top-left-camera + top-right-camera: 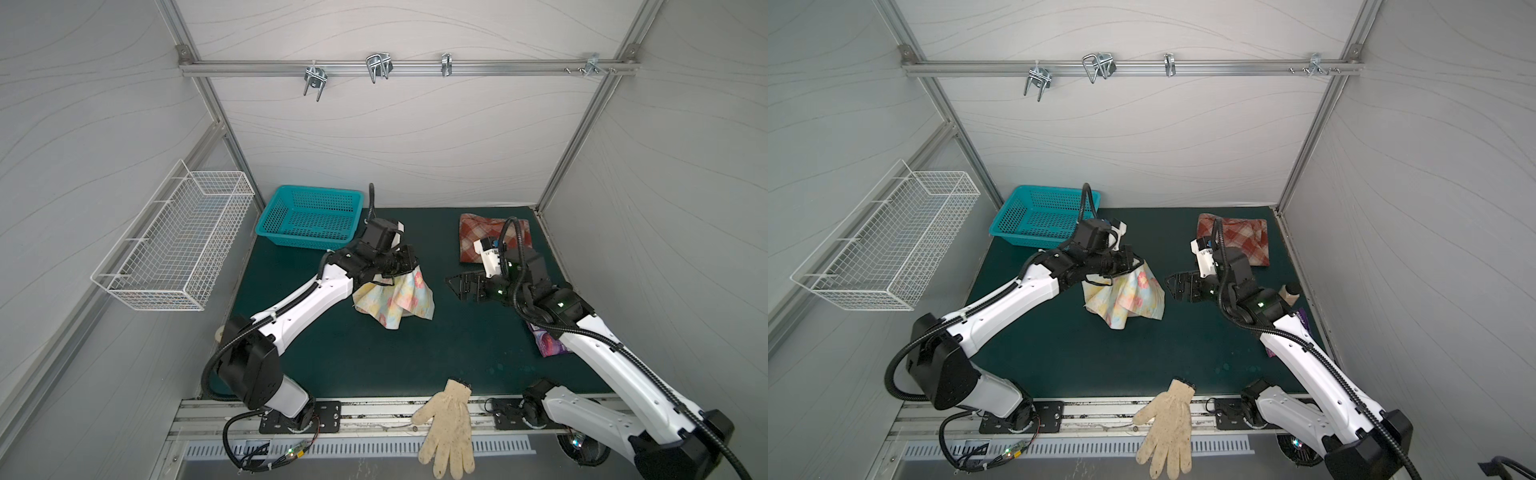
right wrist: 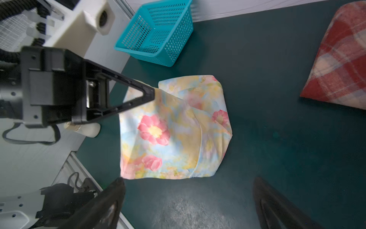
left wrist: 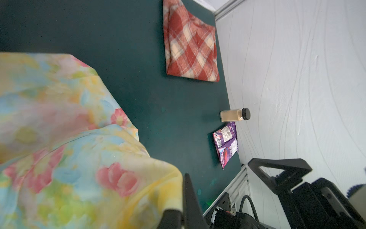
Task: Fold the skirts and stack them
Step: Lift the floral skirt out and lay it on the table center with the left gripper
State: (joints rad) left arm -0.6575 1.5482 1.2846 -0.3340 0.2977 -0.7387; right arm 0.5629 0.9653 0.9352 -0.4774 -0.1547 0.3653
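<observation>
Floral skirt [image 1: 399, 301], dark green mat [image 1: 374, 361], pale walls [image 1: 395, 137]

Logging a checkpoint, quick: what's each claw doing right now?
Left claw: closed, gripping the floral skirt by its top end.
Right claw: open, holding nothing.

A teal plastic basket [image 1: 311, 216] sits at the back of the green counter [image 1: 395, 357]. A white wire basket [image 1: 166, 249] hangs on the wall. A cream glove [image 1: 446, 428] lies on the near edge. A little jar [image 3: 234, 115] sits near a purple packet [image 3: 225, 143].
</observation>
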